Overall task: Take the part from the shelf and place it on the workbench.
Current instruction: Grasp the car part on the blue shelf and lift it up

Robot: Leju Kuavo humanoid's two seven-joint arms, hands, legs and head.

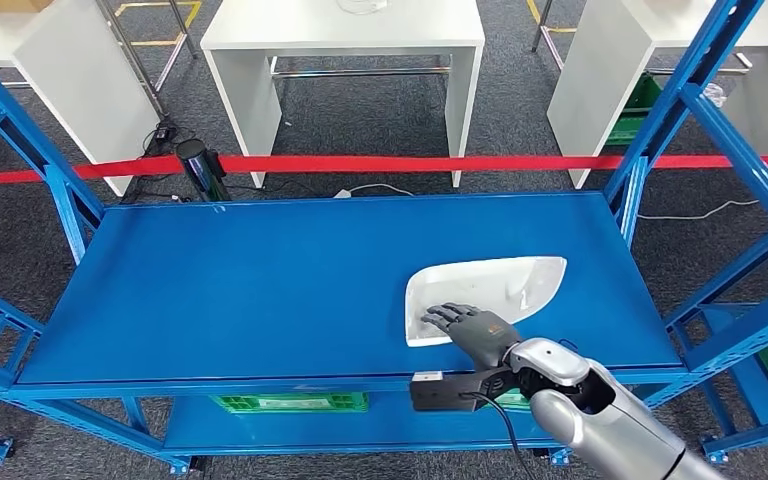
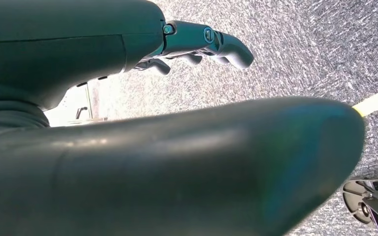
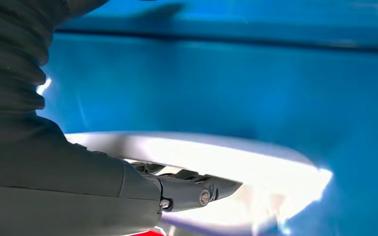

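A white, shallow moulded part (image 1: 500,285) lies on the blue shelf board (image 1: 260,290), toward its right side. My right hand (image 1: 470,328) reaches in over the front edge and its fingers lie stretched across the part's near left corner. In the right wrist view the dark fingers (image 3: 192,189) extend flat over the bright white part (image 3: 256,162), not closed round it. My left hand (image 2: 128,147) hangs over grey carpet, with its fingers (image 2: 226,46) loosely extended and nothing in them.
Blue uprights (image 1: 680,100) frame the shelf on both sides. A red barrier tape (image 1: 380,163) runs behind it, with white tables (image 1: 345,40) beyond. A green crate (image 1: 290,402) sits on the lower level. The shelf's left half is bare.
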